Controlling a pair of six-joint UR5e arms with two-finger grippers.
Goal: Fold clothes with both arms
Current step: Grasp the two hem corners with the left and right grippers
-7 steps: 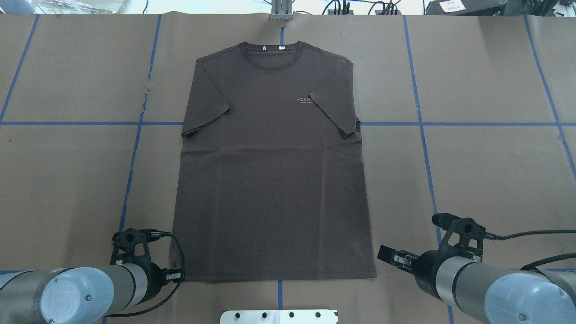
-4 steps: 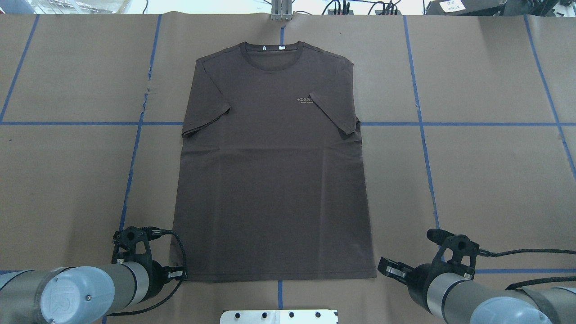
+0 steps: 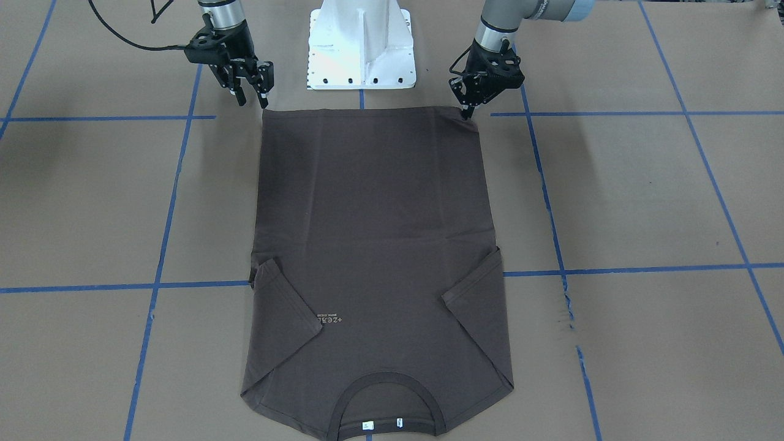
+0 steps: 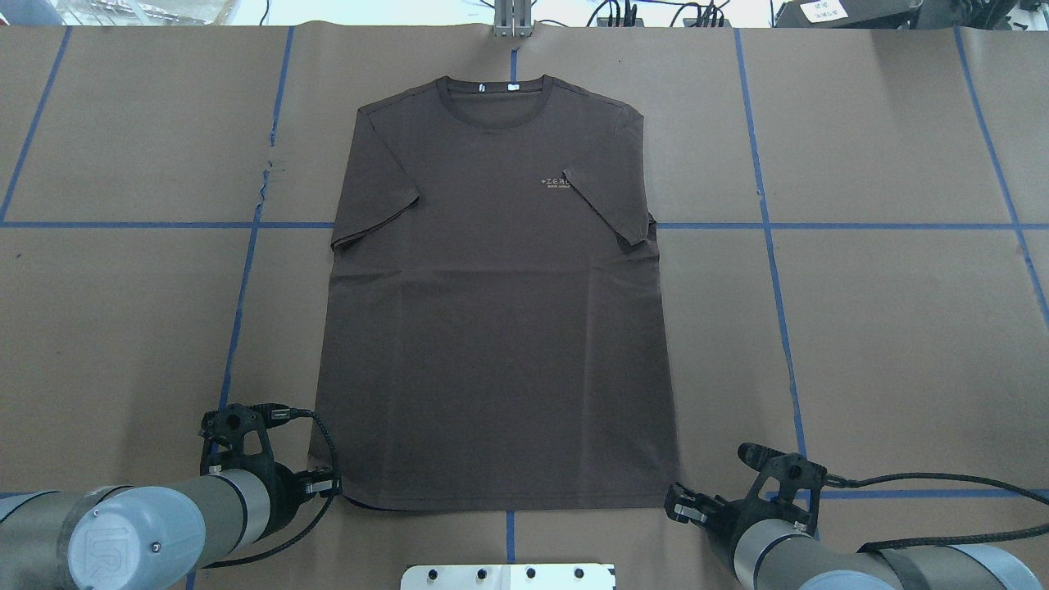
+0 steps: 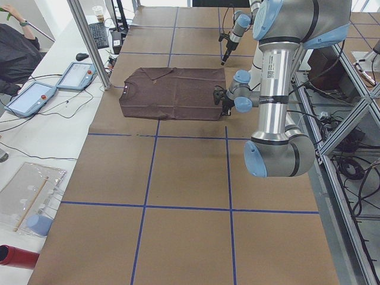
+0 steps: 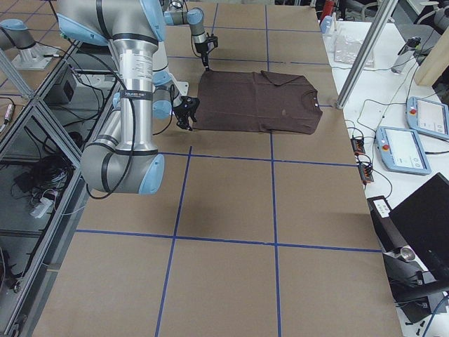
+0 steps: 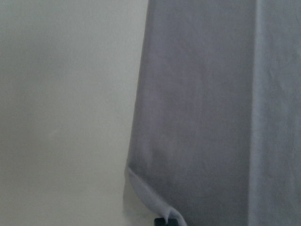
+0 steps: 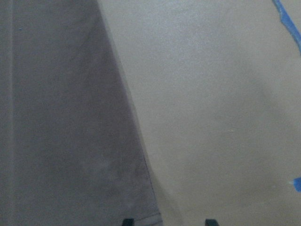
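Observation:
The dark brown T-shirt (image 4: 492,328) lies flat on the table, front up, with its collar (image 4: 496,90) at the far end and both sleeves folded inward. My left gripper (image 4: 332,489) is at the hem's near left corner. In the front-facing view the left gripper (image 3: 468,112) tapers to a point on that corner. The left wrist view shows the cloth (image 7: 211,117) curling up over a dark fingertip (image 7: 162,220), so it looks shut on the corner. My right gripper (image 4: 676,504) is open at the hem's right corner. Its fingertips (image 8: 128,220) straddle the corner of the shirt (image 8: 61,132).
Brown paper with blue tape lines (image 4: 770,225) covers the table (image 4: 901,328). The white pedestal base (image 3: 361,46) stands just behind the hem. Tablets (image 5: 35,98) and a seated person (image 5: 15,47) are beyond the far end by the collar.
My right gripper moved down and inward to the hem's right corner. The left gripper shifted slightly, and the hem's left corner now lifts a little.

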